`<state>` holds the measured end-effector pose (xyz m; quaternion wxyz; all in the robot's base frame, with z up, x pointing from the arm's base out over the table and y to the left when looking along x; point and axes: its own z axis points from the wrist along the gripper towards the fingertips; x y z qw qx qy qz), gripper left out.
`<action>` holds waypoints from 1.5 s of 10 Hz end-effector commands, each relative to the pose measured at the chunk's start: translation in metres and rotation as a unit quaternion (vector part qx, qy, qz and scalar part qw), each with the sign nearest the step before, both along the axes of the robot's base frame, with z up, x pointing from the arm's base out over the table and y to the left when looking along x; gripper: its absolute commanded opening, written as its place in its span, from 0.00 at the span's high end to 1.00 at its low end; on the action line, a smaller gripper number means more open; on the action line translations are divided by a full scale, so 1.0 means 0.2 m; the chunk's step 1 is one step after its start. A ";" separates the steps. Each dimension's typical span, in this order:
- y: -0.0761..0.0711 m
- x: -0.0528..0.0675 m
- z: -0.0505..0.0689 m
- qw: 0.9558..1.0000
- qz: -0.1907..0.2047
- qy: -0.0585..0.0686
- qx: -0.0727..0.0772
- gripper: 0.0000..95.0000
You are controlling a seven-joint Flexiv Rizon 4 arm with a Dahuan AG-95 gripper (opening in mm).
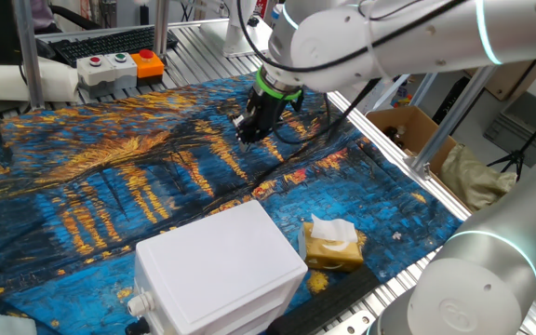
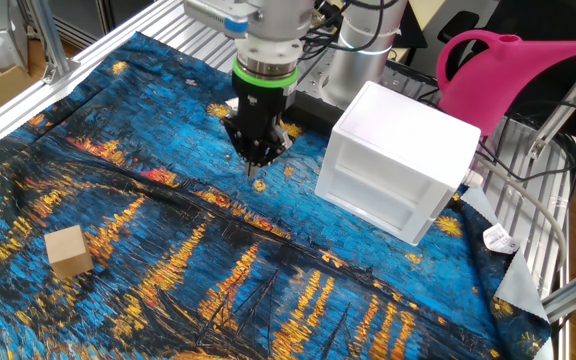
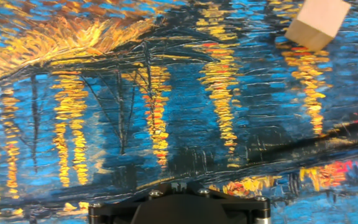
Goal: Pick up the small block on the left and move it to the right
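The small block (image 2: 68,250) is a plain tan wooden cube lying on the blue and yellow painted cloth (image 2: 168,290). It also shows at the top right of the hand view (image 3: 319,22). I cannot see it in the one fixed view, where the arm covers that part of the cloth. My gripper (image 2: 256,162) hangs well above the cloth, well apart from the block and nearer the white box. It also shows in the one fixed view (image 1: 247,132). Its fingers taper together to a point and hold nothing. The hand view shows only the gripper's black base.
A big white plastic box (image 2: 398,170) stands on the cloth close to the gripper; it also shows in the one fixed view (image 1: 217,265). A yellow-brown lump with white tissue (image 1: 331,244) lies beside it. A pink watering can (image 2: 508,70), a button box (image 1: 119,65) and a cardboard box (image 1: 403,126) sit off the cloth.
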<state>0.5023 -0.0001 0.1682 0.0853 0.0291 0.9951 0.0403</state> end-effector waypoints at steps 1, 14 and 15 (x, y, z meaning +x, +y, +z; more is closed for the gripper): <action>0.00 -0.01 0.01 1.000 -0.008 -0.027 0.002 1.00; 0.00 -0.01 -0.01 0.995 -0.024 0.069 0.063 1.00; 0.00 0.00 0.00 0.995 -0.019 0.079 0.062 1.00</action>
